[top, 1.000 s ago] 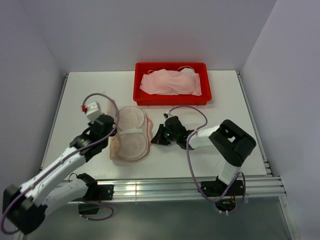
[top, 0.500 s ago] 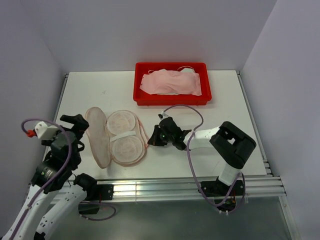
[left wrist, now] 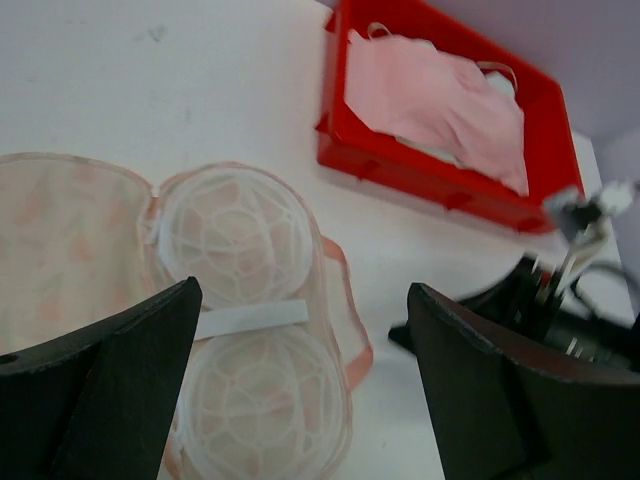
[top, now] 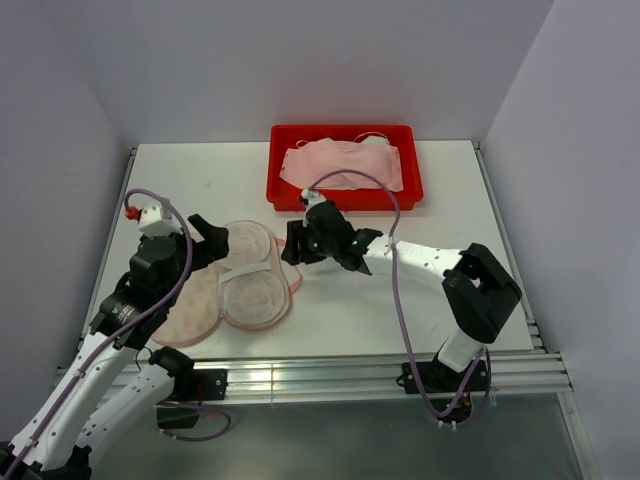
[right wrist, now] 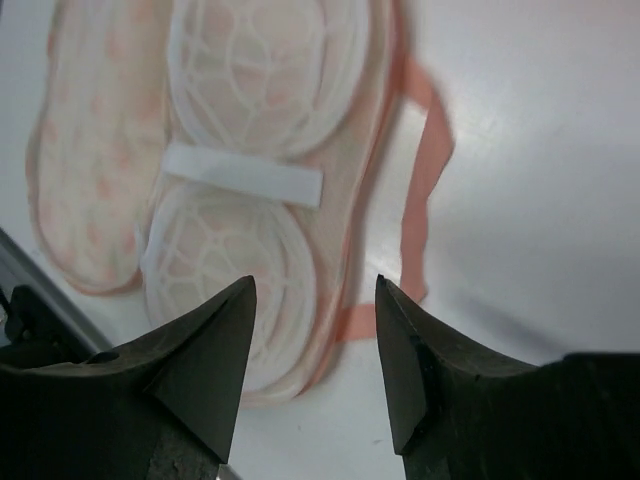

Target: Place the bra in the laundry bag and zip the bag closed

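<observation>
The laundry bag (top: 247,292) lies unzipped and spread flat at the table's near left, showing two white lattice domes (left wrist: 235,232) and its printed lid (top: 192,308) folded out to the left. Its pink loop handle (right wrist: 427,165) trails on the table to the right. The bra (top: 343,164), pale pink, lies in the red tray (top: 340,203) at the back. My left gripper (top: 210,240) hovers open above the bag's left side, empty (left wrist: 300,385). Also open and empty, my right gripper (top: 292,246) hangs over the bag's right edge (right wrist: 315,315).
The red tray (left wrist: 415,178) stands against the back wall, right of centre. My right arm (top: 420,260) stretches across the table's middle, with its cable (top: 395,300) looping over it. Side walls close in left and right.
Both grippers have opened and let go of the bag. The lid has flopped flat to the left. My left arm swung out and came back over the bag; the right gripper moved farther back.
</observation>
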Controlling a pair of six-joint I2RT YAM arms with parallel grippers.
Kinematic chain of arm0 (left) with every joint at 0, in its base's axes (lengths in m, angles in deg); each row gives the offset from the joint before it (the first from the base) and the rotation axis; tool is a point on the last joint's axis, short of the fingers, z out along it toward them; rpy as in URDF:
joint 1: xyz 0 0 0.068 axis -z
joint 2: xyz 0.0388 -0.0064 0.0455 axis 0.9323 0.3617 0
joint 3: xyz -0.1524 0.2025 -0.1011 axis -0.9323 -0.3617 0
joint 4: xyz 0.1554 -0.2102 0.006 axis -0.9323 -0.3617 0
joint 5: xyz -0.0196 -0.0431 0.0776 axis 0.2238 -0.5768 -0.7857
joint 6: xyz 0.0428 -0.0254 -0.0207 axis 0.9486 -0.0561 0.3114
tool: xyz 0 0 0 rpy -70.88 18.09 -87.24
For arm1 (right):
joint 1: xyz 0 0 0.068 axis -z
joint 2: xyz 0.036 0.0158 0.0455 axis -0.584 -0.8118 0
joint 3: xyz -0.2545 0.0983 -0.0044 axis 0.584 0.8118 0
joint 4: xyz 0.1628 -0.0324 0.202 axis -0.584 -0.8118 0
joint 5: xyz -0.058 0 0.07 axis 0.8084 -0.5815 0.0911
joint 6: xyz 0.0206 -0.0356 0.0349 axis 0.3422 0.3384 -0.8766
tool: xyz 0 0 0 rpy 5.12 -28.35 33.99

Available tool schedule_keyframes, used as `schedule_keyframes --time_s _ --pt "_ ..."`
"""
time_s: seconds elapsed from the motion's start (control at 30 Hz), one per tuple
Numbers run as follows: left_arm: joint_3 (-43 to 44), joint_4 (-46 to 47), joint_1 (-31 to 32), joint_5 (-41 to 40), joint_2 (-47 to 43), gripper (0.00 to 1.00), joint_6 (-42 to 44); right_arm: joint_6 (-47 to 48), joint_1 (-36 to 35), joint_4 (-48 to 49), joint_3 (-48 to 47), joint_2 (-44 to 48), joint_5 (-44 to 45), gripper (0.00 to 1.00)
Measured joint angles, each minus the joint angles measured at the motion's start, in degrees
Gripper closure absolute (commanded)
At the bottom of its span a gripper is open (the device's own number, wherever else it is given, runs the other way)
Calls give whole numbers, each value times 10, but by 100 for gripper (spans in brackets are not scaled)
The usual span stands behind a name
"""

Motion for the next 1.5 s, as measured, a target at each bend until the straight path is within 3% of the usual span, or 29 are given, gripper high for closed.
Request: schedule_keyframes --time_s 0.17,0.33,0.57,0.8,1.13,1.5 --pt "9 26 0 114 12 3 70 69 58 -67 -98 15 28 40" --pt "17 49 0 164 -6 1 122 114 152 -119 -232 -34 106 40" --pt "-11 66 -2 214 11 4 157 186 222 -213 -523 -264 187 37" --pt "-15 66 -9 239 27 5 171 253 228 -304 -755 -460 211 18" --pt "-15 72 -39 266 47 7 174 224 228 -299 -768 -490 173 22" --pt "-15 72 -48 279 45 9 173 175 228 -290 -782 -506 189 23"
